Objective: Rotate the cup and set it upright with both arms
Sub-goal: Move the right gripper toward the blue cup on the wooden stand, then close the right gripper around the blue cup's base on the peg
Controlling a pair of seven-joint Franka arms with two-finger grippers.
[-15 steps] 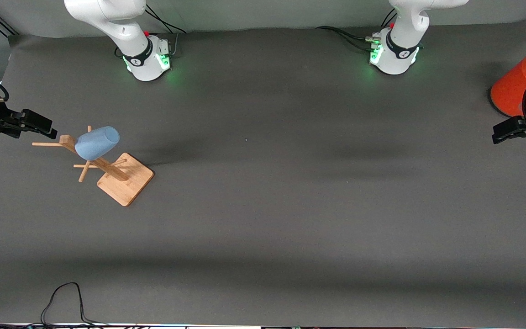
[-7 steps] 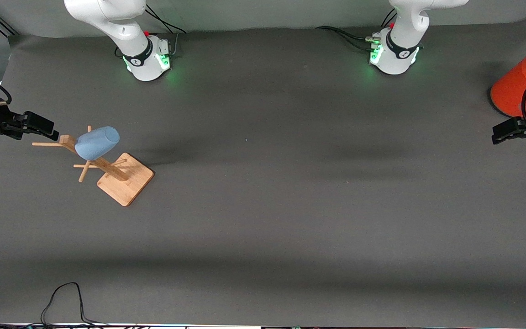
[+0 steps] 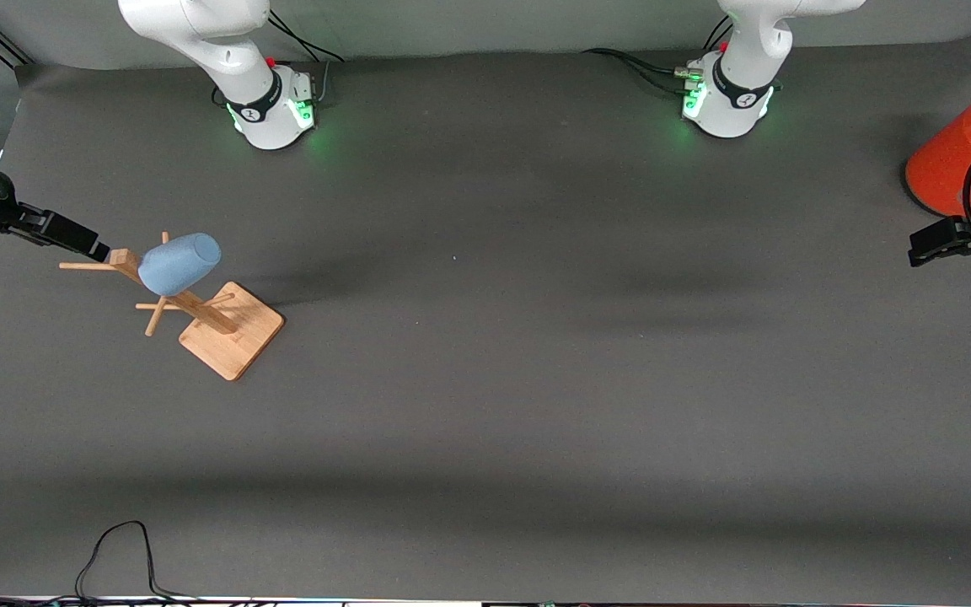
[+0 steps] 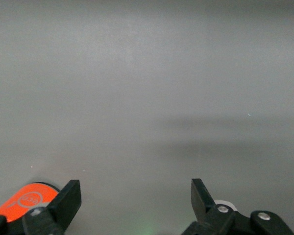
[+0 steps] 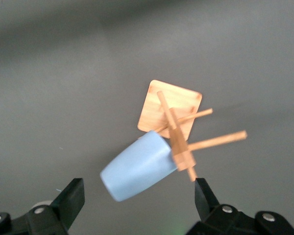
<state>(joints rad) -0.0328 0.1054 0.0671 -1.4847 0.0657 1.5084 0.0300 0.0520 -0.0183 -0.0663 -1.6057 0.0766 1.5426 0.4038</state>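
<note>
The light-blue cup (image 3: 179, 263) hangs mouth-down and tilted on a peg of the wooden rack (image 3: 199, 314), toward the right arm's end of the table. It also shows in the right wrist view (image 5: 137, 166) with the rack (image 5: 176, 117). My right gripper (image 3: 85, 243) is open and empty, close beside the rack's top at its outer end, apart from the cup. In its wrist view the gripper (image 5: 137, 198) has its jaws wide apart. My left gripper (image 3: 932, 244) is open and empty at the left arm's end, waiting; its wrist view (image 4: 135, 196) shows bare table.
A large orange cylinder with a grey top (image 3: 957, 156) stands at the left arm's end, beside my left gripper; it shows in the left wrist view (image 4: 24, 198). A black cable (image 3: 119, 548) lies at the table's near edge.
My right gripper has turned and shifted slightly toward the rack's top. The cup, the rack and the left arm have not moved.
</note>
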